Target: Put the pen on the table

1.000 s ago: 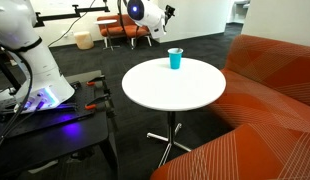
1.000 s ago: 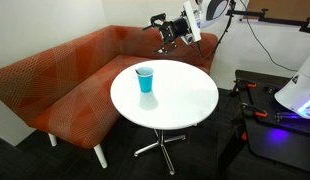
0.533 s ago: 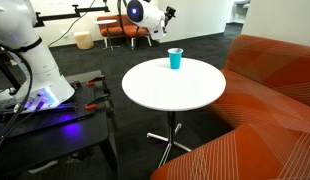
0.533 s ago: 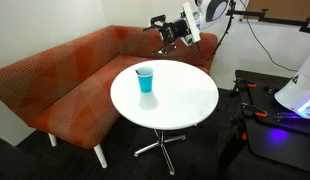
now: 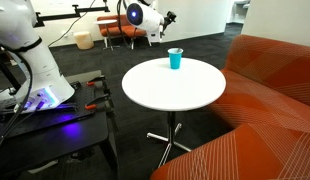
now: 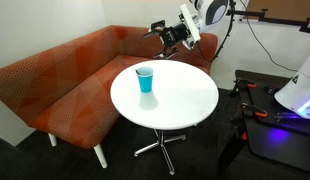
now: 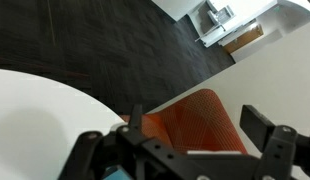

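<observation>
One cyan cup stands on the table — gripper spread, seemingly over the table.

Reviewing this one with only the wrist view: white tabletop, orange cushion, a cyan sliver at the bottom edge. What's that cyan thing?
Observer: A cyan cup, standing upright on the round white table.
Operator: How high am I above it?
Observer: The pincer hangs well above the cup's rim, in mid-air over the table near the cup, touching nothing.
Operator: Any pen lying on the table?
Observer: None shows in both exterior views; the cup's inside is too small to judge.
</observation>
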Available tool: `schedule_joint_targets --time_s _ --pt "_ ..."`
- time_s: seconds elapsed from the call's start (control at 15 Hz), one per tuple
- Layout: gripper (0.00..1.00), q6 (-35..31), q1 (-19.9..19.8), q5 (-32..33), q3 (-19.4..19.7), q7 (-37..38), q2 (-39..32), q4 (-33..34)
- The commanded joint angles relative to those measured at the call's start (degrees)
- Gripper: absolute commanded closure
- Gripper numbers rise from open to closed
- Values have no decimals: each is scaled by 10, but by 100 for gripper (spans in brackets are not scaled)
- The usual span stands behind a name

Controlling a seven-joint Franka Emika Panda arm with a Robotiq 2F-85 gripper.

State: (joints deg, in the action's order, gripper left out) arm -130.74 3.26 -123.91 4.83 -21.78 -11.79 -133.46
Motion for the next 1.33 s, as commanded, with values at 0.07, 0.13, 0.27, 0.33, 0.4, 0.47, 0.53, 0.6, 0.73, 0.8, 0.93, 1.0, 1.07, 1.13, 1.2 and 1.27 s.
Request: schedule_joint_targets --time_s 0.07,0.13,0.27,0.33,0.4,0.47,0.53,0.6,0.73,0.8,0.93,1.0,1.07,1.13,1.2,1.27 --pt "0 -60 2 -2 -16 67 8 0" --pt "0 -73 3 2 -20 83 7 1" --pt "0 -94 4 8 -26 113 5 2" --pt "0 -101 4 11 -28 125 5 3" --pt "0 -105 3 14 -30 135 4 3" --pt "0 -110 3 14 -32 144 3 5" --pt "0 -110 3 17 -33 151 2 5" --pt "1 -115 3 18 -34 158 1 7" --pt "12 -116 2 16 -33 166 -3 10" --pt "15 -120 2 13 -33 167 -6 13" --pt "22 -117 2 8 -33 169 -14 19" --pt "22 -118 3 3 -33 166 -19 23" --pt "29 -118 3 -1 -33 164 -26 29" --pt "26 -119 4 -5 -33 163 -35 35" --pt "27 -118 4 -7 -33 162 -42 40" --pt "29 -118 5 -9 -32 163 -49 45"
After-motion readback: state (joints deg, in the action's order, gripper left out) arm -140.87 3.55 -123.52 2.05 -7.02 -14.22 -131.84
